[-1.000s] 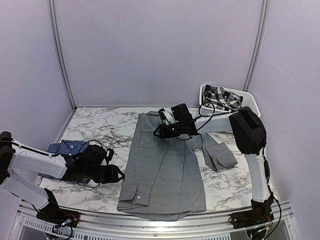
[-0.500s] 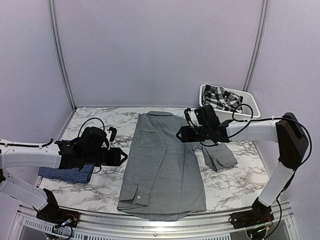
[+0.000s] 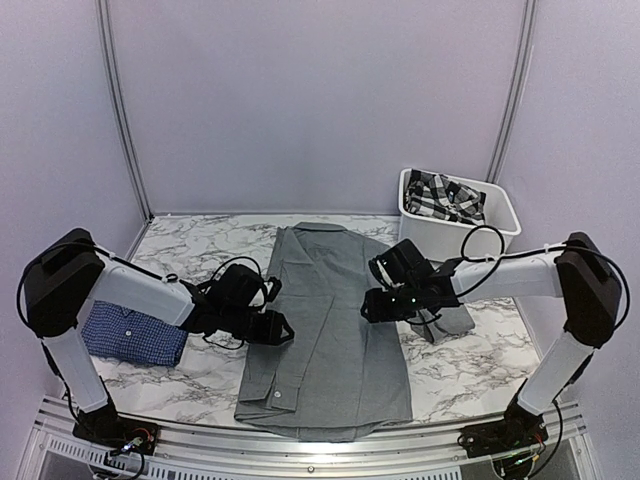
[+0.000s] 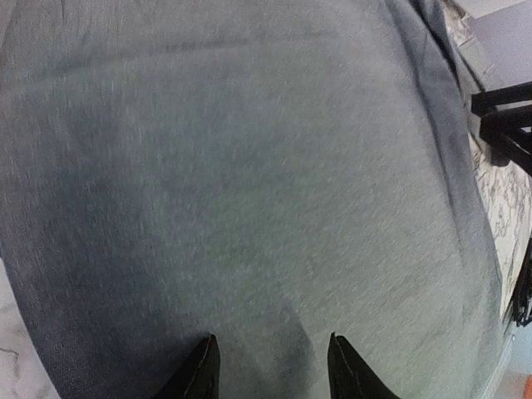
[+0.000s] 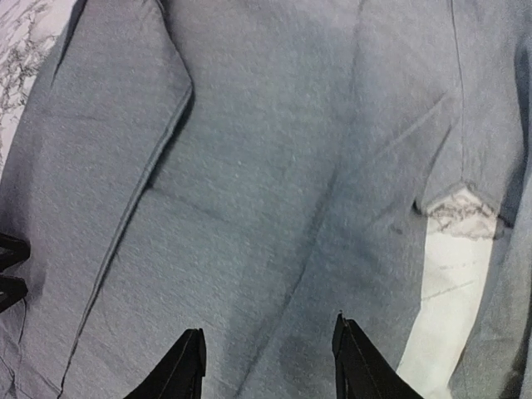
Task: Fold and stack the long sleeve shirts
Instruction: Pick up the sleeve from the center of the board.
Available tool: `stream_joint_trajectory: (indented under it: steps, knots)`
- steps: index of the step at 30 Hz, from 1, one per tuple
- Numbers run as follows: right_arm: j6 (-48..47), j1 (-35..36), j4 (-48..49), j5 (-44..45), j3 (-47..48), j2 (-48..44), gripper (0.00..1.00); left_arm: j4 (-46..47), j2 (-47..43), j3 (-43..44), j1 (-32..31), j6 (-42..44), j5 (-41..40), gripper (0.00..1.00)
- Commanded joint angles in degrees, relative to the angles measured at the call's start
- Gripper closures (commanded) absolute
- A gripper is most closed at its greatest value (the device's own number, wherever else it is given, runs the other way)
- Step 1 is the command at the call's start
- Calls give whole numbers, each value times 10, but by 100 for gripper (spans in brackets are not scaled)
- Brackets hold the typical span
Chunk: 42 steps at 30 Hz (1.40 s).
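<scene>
Both left fingers (image 3: 282, 328) and right fingers (image 3: 368, 306) are spread, holding nothing, over the grey shirt (image 3: 325, 350) mid-frame; the blue shirt (image 3: 130, 335) lies folded lower left.

Soft, even, bright light falls from above in the top view, and shadows on the grey shirt (image 3: 325, 340) are faint. Glare streaks the rail (image 3: 320, 447) just in front of it. The left wrist view is motion-blurred and dimmer at lower left. The right wrist view is sharper, with a dark shadow along the shirt's fold.
</scene>
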Motion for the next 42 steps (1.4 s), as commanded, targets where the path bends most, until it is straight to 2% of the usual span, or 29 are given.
stream_joint_trajectory:
  steps: [1, 8, 12, 15, 20, 23, 29, 34, 39, 41, 42]
  knots:
    - [76, 19, -60, 16, -31, -41, 52, -13, 7, -34, 1, -2, 41, 53]
    - [164, 12, -148, 128, -115, -219, 42, -72, -44, -124, 26, 15, -1, 53]
    - [178, -3, -197, 169, -140, -297, 33, -85, -73, -148, 39, 15, -13, 53]
    - [153, -48, -192, 165, -166, -326, 27, -94, -72, -134, 39, 18, -19, 53]
    - [91, -135, -147, 168, -185, -325, 17, -104, -72, -79, 38, 24, -24, 53]
    - [64, -201, -107, 129, -211, -332, 15, -123, -67, -32, 38, 26, -35, 52]
    - [48, -287, -37, 39, -278, -344, 15, -129, -61, 22, 31, 3, -43, 52]
    - [33, -347, 50, -62, -322, -336, 22, -116, -56, 48, 18, 0, -49, 51]
    - [48, -357, 163, -97, -347, -296, 33, -60, -65, 49, 13, -8, -39, 51]
    - [54, -357, 192, -100, -353, -290, 43, -41, -71, 49, 13, -7, -25, 51]
    - [54, -357, 198, -100, -353, -293, 51, -35, -73, 49, 13, -5, -19, 51]
